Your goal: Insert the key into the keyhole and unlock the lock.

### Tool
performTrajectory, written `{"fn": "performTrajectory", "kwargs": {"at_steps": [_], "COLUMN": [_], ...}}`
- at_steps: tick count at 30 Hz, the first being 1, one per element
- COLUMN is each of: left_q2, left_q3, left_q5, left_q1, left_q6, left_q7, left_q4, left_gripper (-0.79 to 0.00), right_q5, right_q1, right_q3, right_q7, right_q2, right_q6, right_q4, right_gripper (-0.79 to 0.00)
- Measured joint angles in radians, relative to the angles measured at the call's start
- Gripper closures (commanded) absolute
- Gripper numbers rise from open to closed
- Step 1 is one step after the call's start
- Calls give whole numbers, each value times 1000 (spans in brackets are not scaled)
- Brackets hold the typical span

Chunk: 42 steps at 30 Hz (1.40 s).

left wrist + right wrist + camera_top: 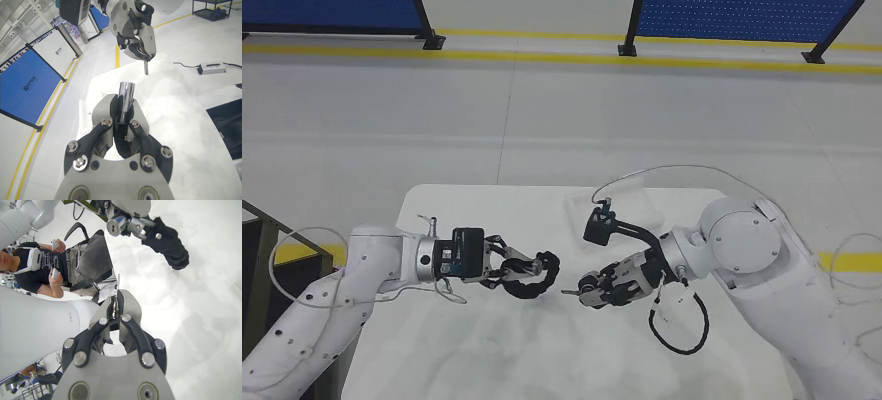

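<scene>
- The left claw (123, 101) was closed tight on the lock (126, 94), a shiny chrome cylinder, with its black pads (114, 106) pressed against both sides of the barrel.
- About half of the lock's barrel stood out past the fingertips, and the other half sat down between them.
- The lock was held up in the air over the white counter (492, 350), near its middle, and touched nothing but the claw.
- The lock's round end face carried the keyhole (113, 228), a narrow slot pinched at its waist, and that face was turned toward the right arm.
- The right claw (117, 296) was shut on the key (118, 282), pinching its head, so that the thin metal blade stuck out beyond the fingertips.
- A metal key ring (115, 308) hung on the key's head and lay between the two fingers.
- In the top view the two claws faced each other above the counter, the left one coming in from the left and the right one from the right.
- The key's tip pointed toward the lock and was near it, but a gap remained between them, so the key was not in the keyhole.
- Blue panels (332, 15) stood on the floor beyond the counter's far edge.
</scene>
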State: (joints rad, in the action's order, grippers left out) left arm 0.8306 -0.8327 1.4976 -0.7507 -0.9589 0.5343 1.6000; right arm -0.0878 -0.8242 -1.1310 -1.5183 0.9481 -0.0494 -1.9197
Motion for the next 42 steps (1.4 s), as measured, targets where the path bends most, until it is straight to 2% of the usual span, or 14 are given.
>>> {"fn": "performTrajectory", "kwargs": {"at_steps": [4,10,14,27,33,37,42], "left_q2": [8,25,37,38,48,58,71], "left_q3": [17,44,61,60,59,69,87], "left_q5": [95,145,151,140,73,77,104], "left_q1": [18,40,51,43,29,33,43], "left_q6": [34,68,88,94,78,87,96], "left_q7": [39,81,91,79,26,61,135], "left_q4": [-8,-17,-28,-34,-52,-69,-99], "left_gripper": [0,0,0,0,0,0,0], "right_q5": [-41,-72,-74,-73,-82,-38,10], "right_q1": [47,132,136,129,161,199,249], "right_q3": [28,88,90,95,102,133,214], "right_q7": [-19,-18,-18,-8,-1,0,62], "right_q2": [-2,-17,-18,-18,-18,-20,-36], "right_q6": [23,61,64,73,224,354,413], "right_q4": [65,117,120,115,30,-21,-43], "right_gripper": [0,0,0,0,0,0,0]}}
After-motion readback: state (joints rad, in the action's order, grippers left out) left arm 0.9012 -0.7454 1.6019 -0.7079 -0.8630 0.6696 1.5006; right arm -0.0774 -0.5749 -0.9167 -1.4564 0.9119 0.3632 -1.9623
